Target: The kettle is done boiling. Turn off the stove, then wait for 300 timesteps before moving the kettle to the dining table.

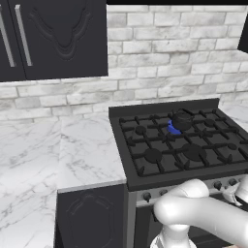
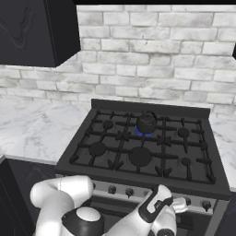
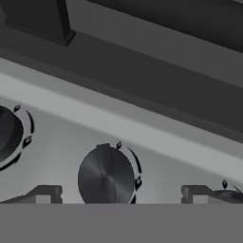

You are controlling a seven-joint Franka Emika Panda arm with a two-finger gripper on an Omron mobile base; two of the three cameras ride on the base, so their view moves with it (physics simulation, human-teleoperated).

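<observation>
The small black kettle (image 1: 182,121) (image 2: 146,123) sits on a rear burner of the black stove (image 1: 127,145) (image 2: 78,150), with a blue flame (image 1: 171,129) (image 2: 138,132) under it. My gripper (image 2: 180,203) (image 1: 240,190) is low at the stove's silver front strip, right of its middle. In the hand view the gripper (image 3: 121,195) is open, and a round dark knob (image 3: 105,176) stands between its two fingertips (image 3: 45,194), very close. I cannot tell whether they touch it. The dining table is out of view.
More knobs (image 3: 7,133) (image 2: 112,189) line the strip on both sides of the gripper. Marble counter (image 1: 43,155) (image 2: 32,129) flanks the stove, with black cabinets (image 1: 53,38) above and below. A brick wall (image 2: 152,55) stands behind.
</observation>
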